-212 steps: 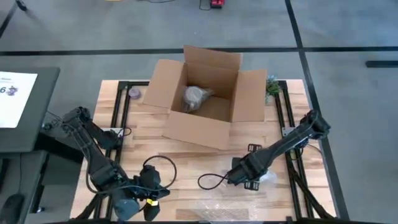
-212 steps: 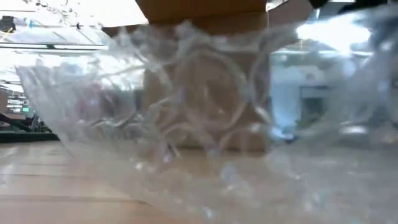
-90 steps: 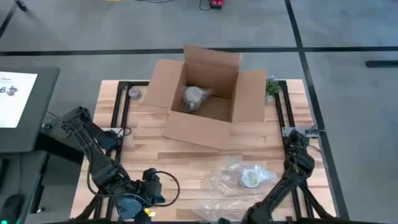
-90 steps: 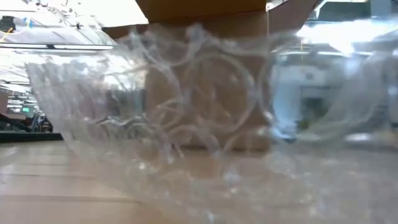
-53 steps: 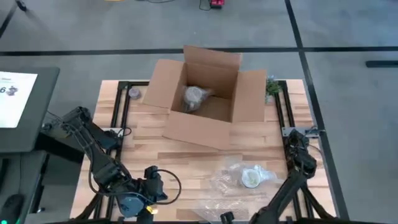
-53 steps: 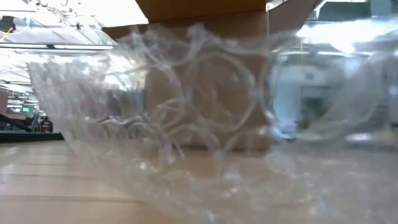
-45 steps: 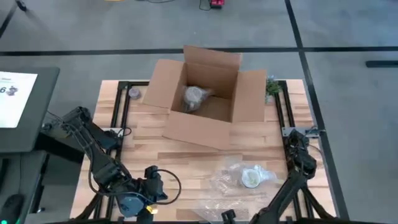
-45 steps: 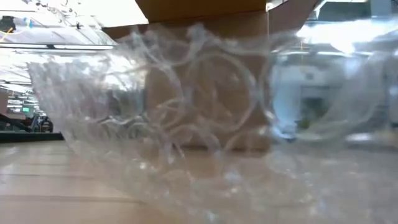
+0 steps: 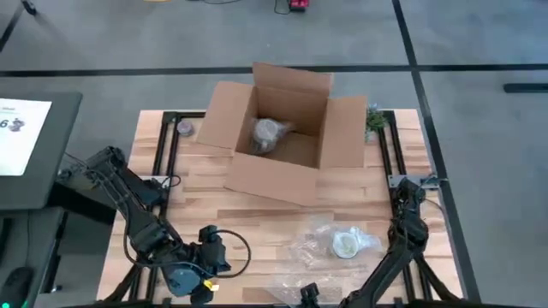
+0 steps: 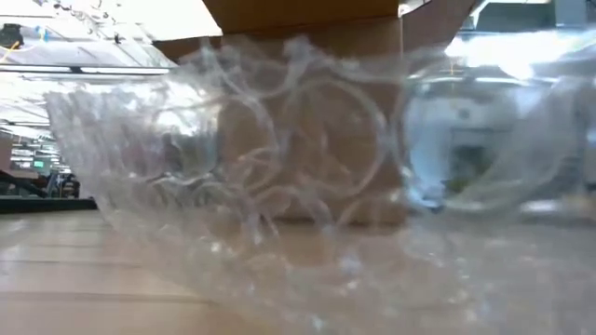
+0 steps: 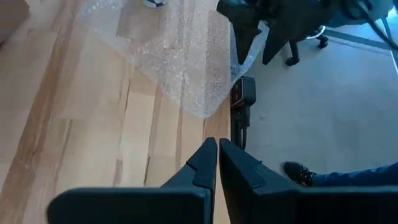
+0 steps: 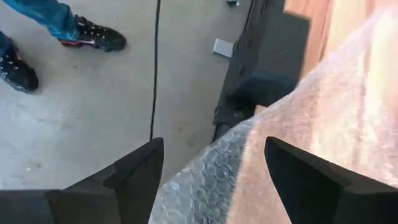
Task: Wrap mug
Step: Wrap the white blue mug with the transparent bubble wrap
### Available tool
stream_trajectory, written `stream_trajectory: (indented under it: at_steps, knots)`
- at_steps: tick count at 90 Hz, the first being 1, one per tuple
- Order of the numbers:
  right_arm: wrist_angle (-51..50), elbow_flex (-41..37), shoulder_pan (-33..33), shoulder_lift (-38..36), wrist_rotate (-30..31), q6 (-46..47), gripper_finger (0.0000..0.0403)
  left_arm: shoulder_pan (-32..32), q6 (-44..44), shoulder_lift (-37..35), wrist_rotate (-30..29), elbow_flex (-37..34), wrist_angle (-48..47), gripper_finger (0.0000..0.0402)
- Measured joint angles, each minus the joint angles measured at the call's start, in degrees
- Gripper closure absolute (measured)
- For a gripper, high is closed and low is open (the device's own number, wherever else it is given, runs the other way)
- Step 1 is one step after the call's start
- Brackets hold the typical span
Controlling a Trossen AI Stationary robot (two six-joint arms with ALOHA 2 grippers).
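Right gripper (image 12: 211, 168), fingers apart over the bubble wrap (image 12: 298, 124) edge; I should pinch squarely, then fold over the mug (image 9: 345, 244). Left gripper (image 11: 217, 155) together, waiting.

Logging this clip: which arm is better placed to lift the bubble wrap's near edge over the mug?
Right, probably. Its claw is open with the bubble wrap edge between its fingers; the left claw is shut, off to the side of the mug.

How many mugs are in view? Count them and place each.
1 certain: a pale mug lying on the bubble wrap near the table's front right. The wrapped bundle inside the cardboard box may hide another; its contents cannot be told.
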Motion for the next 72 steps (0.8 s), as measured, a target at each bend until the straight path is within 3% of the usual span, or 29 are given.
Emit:
stream_trajectory:
  at_steps: [12, 23, 48, 72]
  knots:
    - [-3.63, 0.0, 0.04, 1.13, 1.89, 6.45, 0.0144, 0.0, -0.75, -0.02, 0.13, 0.02, -0.03, 0.0402]
    - [-9.42, -0.02, -0.05, 1.02, 4.83, 14.44, 0.0184, 0.0, -0.88, -0.02, 0.13, 0.02, -0.03, 0.0402]
    - [-12.26, 0.37, -0.68, 1.0, -0.47, 22.94, 0.0384, 0.86, -0.72, -0.02, 0.13, 0.02, 0.03, 0.0402]
    - [-24.31, 11.51, 0.74, 0.93, -1.25, 33.93, 0.0402, 1.57, -0.26, -0.02, 0.15, 0.02, 0.17, 0.0402]
